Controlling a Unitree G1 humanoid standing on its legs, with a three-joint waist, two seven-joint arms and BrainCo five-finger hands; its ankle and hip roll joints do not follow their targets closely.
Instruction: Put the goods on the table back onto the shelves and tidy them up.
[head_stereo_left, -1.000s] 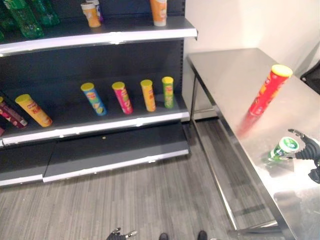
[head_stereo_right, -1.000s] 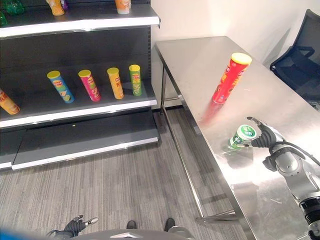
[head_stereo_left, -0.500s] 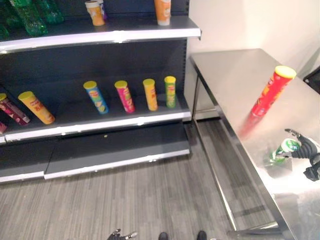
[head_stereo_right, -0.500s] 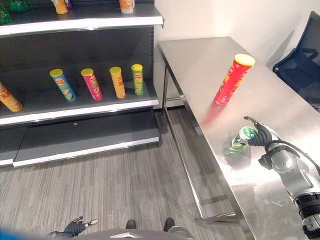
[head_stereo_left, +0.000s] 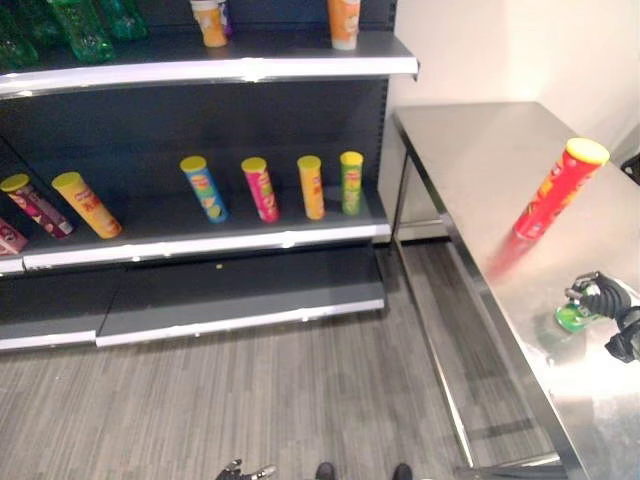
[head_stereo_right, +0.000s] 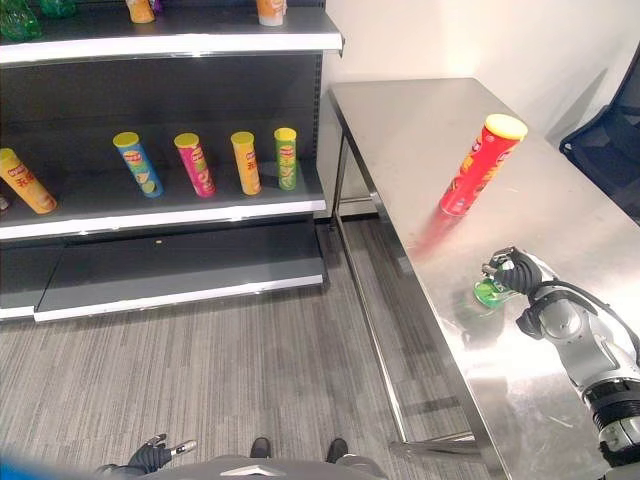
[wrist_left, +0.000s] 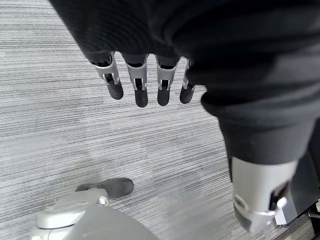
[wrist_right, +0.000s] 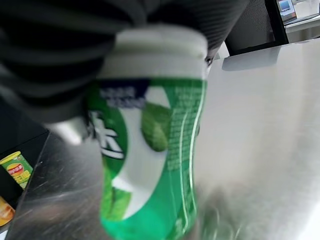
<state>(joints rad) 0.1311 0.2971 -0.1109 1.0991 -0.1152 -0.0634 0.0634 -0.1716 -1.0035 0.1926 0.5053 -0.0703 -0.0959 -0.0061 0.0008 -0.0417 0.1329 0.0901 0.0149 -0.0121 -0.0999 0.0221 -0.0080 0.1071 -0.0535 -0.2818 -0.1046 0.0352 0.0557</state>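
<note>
A steel bench (head_stereo_right: 420, 130) is being shown beside dark shelves (head_stereo_left: 200, 240) already carrying several upright canisters (head_stereo_left: 260, 188). Two goods are being left on the bench: a red canister (head_stereo_right: 480, 165) and a green bottle (head_stereo_right: 492, 291). The bottle is apparently being grasped by the right hand (head_stereo_right: 520, 272), fingers curled round it. The left hand (wrist_left: 145, 82) is being held low, fingers relaxed.

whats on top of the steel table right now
A tall red crisp tube with a yellow lid stands on the steel table; nearer, the right robot hand covers a small green white-capped bottle.
</note>
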